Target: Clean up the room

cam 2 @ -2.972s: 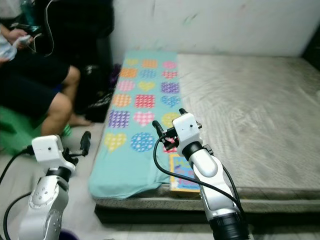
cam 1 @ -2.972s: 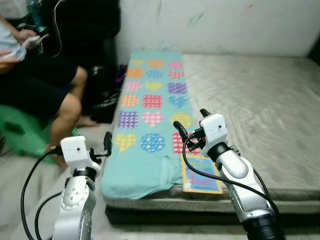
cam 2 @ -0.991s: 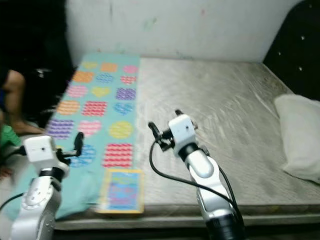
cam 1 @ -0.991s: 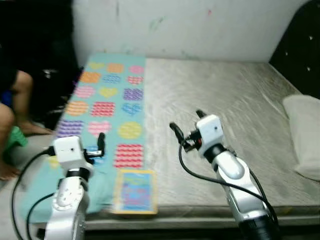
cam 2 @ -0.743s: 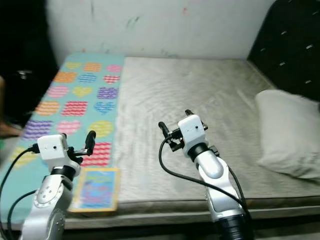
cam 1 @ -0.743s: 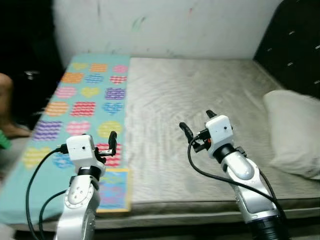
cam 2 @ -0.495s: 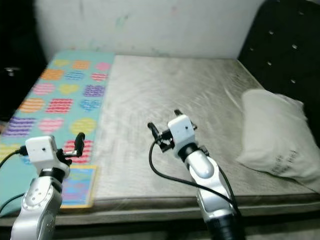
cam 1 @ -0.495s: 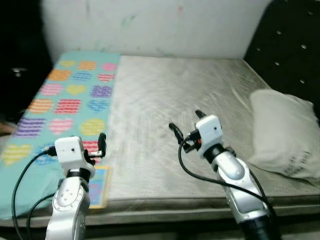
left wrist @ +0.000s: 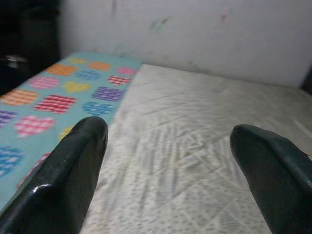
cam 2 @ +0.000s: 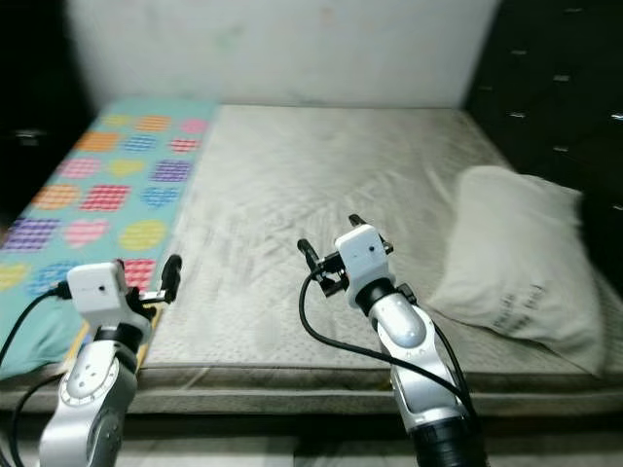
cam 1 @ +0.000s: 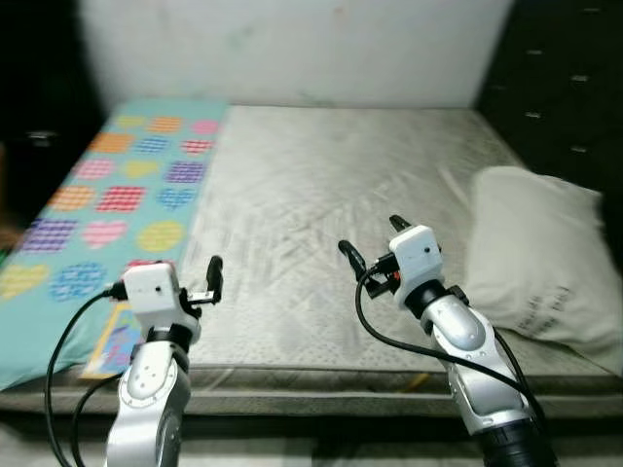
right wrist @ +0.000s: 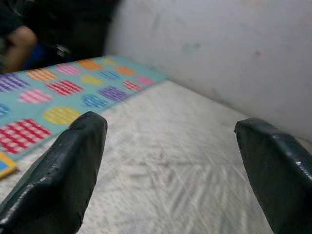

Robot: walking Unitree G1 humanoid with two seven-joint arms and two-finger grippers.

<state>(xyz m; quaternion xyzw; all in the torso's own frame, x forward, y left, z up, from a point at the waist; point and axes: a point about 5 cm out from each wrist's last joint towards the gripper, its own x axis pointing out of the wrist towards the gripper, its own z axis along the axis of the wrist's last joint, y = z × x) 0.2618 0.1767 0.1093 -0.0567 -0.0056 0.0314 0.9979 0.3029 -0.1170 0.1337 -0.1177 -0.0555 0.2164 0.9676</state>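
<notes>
Bed lies straight ahead, a bare grey mattress with a wrinkled surface, running back to a pale wall. A teal blanket printed with coloured hearts and circles covers the robot's left strip of the mattress, its near end drooping over the edge. A book with a yellow border lies at the near left edge of the bed, on the blanket's edge and partly hidden behind the left arm. A white pillow with small dark print near its lower corner rests on the right side of the bed, close to a dark tufted headboard. Left gripper is held up above the near edge of the mattress, beside the book, jaws spread wide and holding nothing (the left wrist view shows both fingers far apart with mattress between). Right gripper is raised over the middle of the near mattress, well apart from the pillow, jaws likewise wide and empty. The head views are a little soft.
</notes>
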